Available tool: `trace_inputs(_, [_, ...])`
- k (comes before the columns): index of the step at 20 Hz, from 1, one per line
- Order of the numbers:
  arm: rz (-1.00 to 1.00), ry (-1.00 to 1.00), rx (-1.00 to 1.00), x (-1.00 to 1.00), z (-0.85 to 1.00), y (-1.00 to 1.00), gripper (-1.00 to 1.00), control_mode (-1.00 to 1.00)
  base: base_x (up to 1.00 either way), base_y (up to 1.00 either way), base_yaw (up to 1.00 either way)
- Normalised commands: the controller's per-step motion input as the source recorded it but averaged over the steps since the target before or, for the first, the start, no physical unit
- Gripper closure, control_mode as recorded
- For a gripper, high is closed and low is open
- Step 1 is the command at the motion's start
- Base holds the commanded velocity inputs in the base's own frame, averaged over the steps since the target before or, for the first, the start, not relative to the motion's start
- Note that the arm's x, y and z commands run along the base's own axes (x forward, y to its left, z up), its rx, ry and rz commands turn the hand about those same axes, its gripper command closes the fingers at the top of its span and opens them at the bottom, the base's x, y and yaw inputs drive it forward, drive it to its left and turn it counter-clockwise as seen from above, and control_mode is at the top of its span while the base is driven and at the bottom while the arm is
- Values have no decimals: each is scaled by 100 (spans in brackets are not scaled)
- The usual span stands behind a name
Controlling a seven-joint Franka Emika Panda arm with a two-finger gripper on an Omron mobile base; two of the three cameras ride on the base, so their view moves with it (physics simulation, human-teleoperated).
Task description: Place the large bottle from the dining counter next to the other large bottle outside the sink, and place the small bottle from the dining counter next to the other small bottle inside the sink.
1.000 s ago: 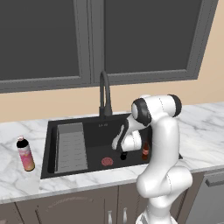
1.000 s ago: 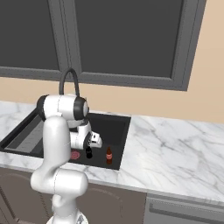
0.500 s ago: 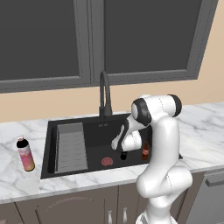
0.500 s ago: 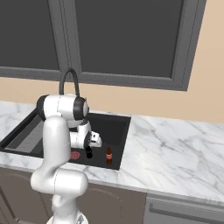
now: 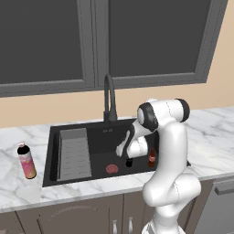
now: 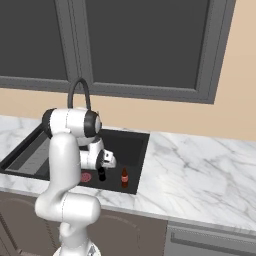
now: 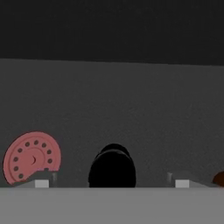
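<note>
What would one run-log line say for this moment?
claw: open, above dark bottle | dark bottle: upright in sink by drain | red bottle: upright in sink | pink bottle: on counter left of sink

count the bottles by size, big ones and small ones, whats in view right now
large bottles: 1, the pink bottle on the counter left of the sink
small bottles: 2, the dark bottle under the claw and the red-brown bottle, both in the sink
total: 3

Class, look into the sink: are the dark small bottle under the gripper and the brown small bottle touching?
Apart. The right base view shows bare sink floor between the dark small bottle and the brown small bottle.
</note>
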Motion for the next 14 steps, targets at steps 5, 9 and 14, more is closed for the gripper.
trace_inputs(5, [0, -4, 6, 0, 38, 0, -100, -100, 0, 0, 0])
trace_inputs(9, [0, 0, 7, 0, 39, -5, -100, -100, 0, 0, 0])
trace_inputs(14, [0, 0, 7, 0, 32, -26, -100, -100, 0, 0, 0])
